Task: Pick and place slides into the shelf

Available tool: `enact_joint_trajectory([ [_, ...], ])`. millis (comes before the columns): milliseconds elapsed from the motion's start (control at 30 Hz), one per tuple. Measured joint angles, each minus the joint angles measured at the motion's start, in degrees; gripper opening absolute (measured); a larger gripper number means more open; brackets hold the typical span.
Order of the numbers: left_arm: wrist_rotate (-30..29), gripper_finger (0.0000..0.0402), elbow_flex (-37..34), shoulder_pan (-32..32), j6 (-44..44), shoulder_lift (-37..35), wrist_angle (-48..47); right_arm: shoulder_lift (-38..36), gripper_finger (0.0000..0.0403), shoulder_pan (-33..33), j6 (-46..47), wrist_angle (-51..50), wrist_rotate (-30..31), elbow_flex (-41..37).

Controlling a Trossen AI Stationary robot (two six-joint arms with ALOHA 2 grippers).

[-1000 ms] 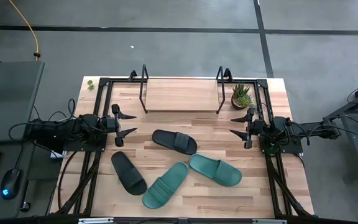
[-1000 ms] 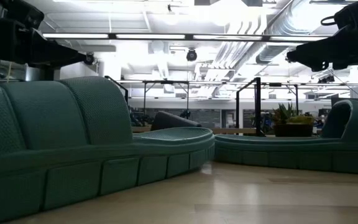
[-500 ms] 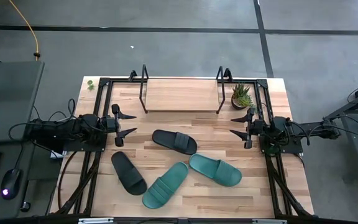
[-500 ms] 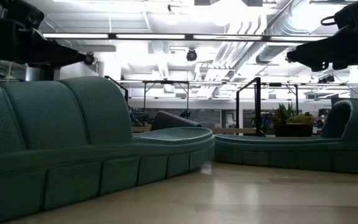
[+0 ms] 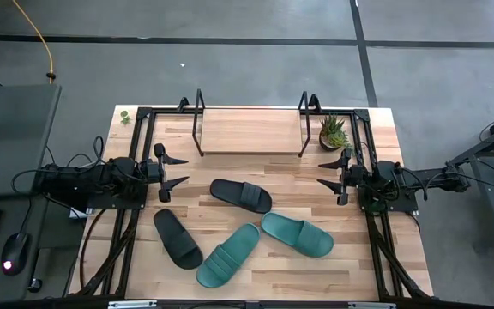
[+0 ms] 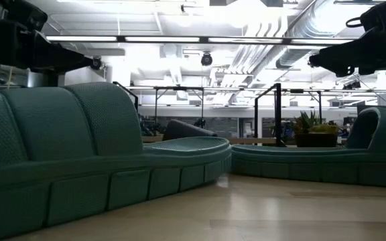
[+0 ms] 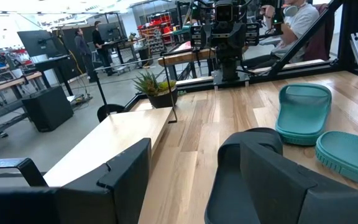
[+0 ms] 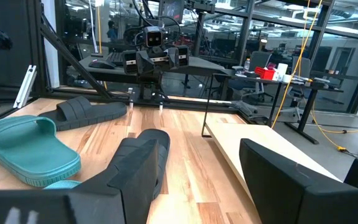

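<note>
Slides are untouched: the left gripper (image 5: pixel 178 169), fingers apart, is parked at centre left, the right gripper (image 5: pixel 326 173), likewise spread, at centre right. Four wide-strapped sandals lie mid-frame: two black slides (image 5: pixel 241 195) (image 5: pixel 177 238) and two teal slides (image 5: pixel 228 255) (image 5: pixel 297 233). A shallow grasp on a soft strap could slip short of the light wooden shelf with black tube ends (image 5: pixel 250 130) at upper centre.

Four slides (image 5: pixel 241 195) – before shelf (image 5: pixel 251 130)

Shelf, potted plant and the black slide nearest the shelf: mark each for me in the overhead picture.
shelf (image 5: pixel 251 130), high view, middle of its light wooden board.
potted plant (image 5: pixel 334 131), high view, its green leaves.
black slide (image 5: pixel 242 195), high view, on its wide strap.
</note>
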Motion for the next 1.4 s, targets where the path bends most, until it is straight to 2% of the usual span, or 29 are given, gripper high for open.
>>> enact_joint_trajectory([
  [767,0.03,0.0227,0.0,0.02,-0.11,0.0,0.02,-0.01,0.0216,-0.01,-1.59,0.01,0.07,0.01],
  [900,0.08,0.0227,0.0,0.02,-4.44,-0.01,0.04,-0.01,0.0216,-0.02,-3.68,0.48,-0.26,-0.01],
  [1067,0.18,0.0227,0.0,0.0,-10.05,0.01,0.52,0.0,0.0216,-0.02,0.0,1.75,-0.29,-0.01],
  [1300,-0.73,0.0227,0.0,0.02,-12.28,0.0,0.62,0.01,0.0216,-0.01,-9.43,11.7,-0.15,-0.01],
  [1400,-5.02,0.0227,0.0,-0.02,-14.25,0.01,1.89,-0.01,0.0216,0.0,-15.75,18.43,3.6,-0.01],
])
